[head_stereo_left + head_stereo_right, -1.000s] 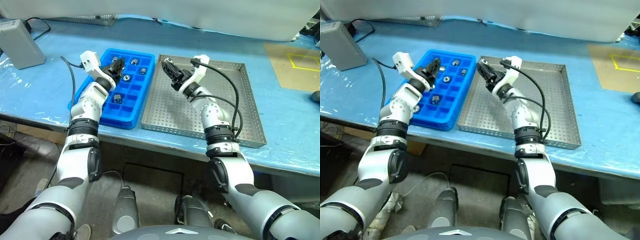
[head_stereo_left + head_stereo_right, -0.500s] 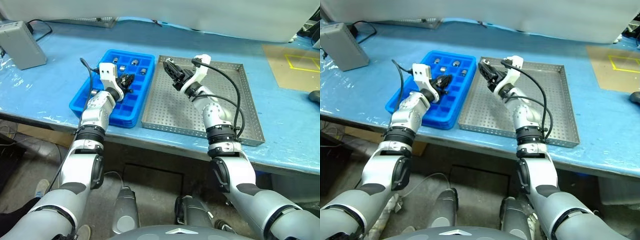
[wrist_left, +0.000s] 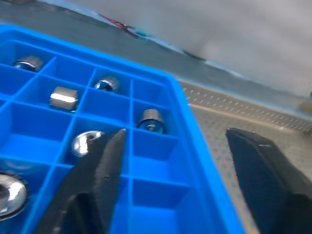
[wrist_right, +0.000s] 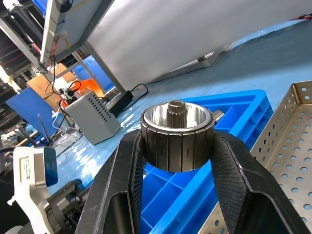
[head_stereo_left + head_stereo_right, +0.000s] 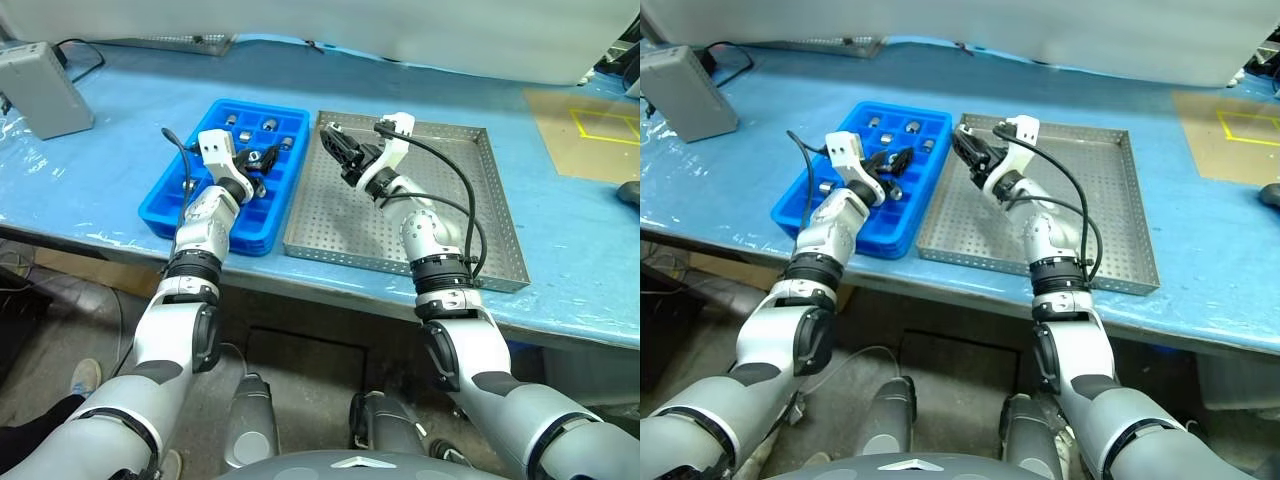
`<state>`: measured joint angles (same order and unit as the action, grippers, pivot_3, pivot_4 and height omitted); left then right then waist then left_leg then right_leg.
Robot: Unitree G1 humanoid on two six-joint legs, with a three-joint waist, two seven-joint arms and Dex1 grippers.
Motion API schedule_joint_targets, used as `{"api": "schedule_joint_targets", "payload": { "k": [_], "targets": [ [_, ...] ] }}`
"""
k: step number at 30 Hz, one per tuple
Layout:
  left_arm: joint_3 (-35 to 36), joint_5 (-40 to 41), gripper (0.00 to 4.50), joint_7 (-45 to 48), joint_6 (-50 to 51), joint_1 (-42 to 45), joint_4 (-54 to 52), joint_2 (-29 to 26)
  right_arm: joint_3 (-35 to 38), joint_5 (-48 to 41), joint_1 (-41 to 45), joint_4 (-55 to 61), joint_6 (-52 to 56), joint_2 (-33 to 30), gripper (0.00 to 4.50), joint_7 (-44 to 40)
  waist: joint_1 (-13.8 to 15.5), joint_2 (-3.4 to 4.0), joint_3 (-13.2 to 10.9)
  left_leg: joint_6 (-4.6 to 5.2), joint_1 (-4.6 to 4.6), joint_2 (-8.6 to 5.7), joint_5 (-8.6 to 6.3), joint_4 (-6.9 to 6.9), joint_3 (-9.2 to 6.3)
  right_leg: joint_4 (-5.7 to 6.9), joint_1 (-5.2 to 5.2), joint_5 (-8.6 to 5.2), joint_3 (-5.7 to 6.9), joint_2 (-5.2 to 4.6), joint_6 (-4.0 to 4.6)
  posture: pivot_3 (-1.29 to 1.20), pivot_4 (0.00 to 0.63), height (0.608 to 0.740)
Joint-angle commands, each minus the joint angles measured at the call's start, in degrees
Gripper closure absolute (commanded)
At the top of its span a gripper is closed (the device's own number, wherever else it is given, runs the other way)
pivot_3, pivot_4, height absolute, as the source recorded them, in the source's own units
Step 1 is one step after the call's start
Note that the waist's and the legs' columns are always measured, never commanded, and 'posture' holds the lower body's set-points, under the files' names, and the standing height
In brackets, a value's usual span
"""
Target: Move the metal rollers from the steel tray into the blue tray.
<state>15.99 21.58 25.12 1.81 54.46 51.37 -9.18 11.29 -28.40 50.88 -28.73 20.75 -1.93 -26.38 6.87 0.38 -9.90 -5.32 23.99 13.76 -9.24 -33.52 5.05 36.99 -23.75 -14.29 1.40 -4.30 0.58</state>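
The right gripper [image 4: 178,161] pinches a metal roller [image 4: 178,135] upright, axis pointing up between its jaws, above the steel tray [image 5: 470,215]. The left gripper [image 3: 175,161], jaws spread, hangs over the blue tray [image 3: 161,195] holding other rollers [image 3: 64,98].

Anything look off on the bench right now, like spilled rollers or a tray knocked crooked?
Nothing stands out. The blue tray and steel tray sit side by side on the table, and the rollers I can see lie inside compartments. The right gripper holds one roller squarely; the left gripper is open over the blue tray.
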Motion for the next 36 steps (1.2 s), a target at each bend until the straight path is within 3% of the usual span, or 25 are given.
{"api": "schedule_joint_targets", "payload": {
  "k": [1, 9, 14, 23, 28, 36],
  "targets": [
    [2.03, 2.25, 0.3, 2.26, 0.37, 2.0, -1.73, -1.46, -1.11, 0.32, -0.38, 3.96, 0.81, -0.12, 2.9, 0.06, -0.03, 0.0, 0.0, 0.0, -0.01, 0.0, 0.0, 0.03, 0.01, -0.01, 0.0, 0.0, -0.01, 0.0, 0.0, -0.04, 0.15, 0.74],
    [10.93, 6.41, 0.3, -0.55, -2.29, 5.92, -1.34, -11.51, -16.1, 9.72, -0.71, 5.26, 4.43, -0.9, 2.9, -6.2, -1.52, 0.0, 0.0, -0.1, -0.11, 0.01, 0.06, 0.34, 0.03, -0.17, -0.01, 0.0, 0.04, 0.04, -0.01, 0.01, 0.15, 0.74],
    [11.39, 5.54, 0.3, 0.55, -2.02, 5.63, -4.49, -17.58, -21.43, 11.72, 3.48, 3.51, 4.37, 2.1, 2.9, -11.67, -1.23, 0.0, -0.01, -0.12, -0.09, -0.01, 0.05, 0.44, 0.03, -0.28, -0.01, 0.0, 0.06, 0.02, -0.01, 0.07, 0.15, 0.74],
    [9.6, 6.39, 0.3, -0.9, 4.04, -6.05, -20.61, -17.28, -28.88, 20.55, 12.7, -11.55, -0.96, 7.23, 2.9, -17.91, -0.15, -0.03, 0.0, -0.2, -0.05, 0.02, 0.09, 0.44, -0.02, -0.23, 0.0, -0.01, 0.15, -0.06, 0.0, 0.16, 0.15, 0.74],
    [9.29, 6.84, 0.3, -2.54, 6.87, -10.8, -27.91, -17.09, -27.49, 21.77, 15.18, -16.86, -3.62, 7.94, 2.9, -19.1, 0.72, -0.06, 0.0, -0.35, 0.05, 0.08, 0.18, 0.43, -0.14, -0.19, -0.04, 0.0, 0.25, -0.07, 0.01, 0.18, 0.15, 0.74],
    [9.98, 7.77, 0.3, -3.35, 9.56, -12.59, -31.08, -17.33, -26.43, 23.39, 17.19, -21.15, -5.37, 6.09, 2.9, -22.58, 0.75, -0.06, 0.0, -0.42, 0.02, 0.1, 0.22, 0.43, -0.16, -0.12, -0.07, 0.01, 0.23, -0.06, 0.02, 0.2, 0.15, 0.74]
  ]
}}
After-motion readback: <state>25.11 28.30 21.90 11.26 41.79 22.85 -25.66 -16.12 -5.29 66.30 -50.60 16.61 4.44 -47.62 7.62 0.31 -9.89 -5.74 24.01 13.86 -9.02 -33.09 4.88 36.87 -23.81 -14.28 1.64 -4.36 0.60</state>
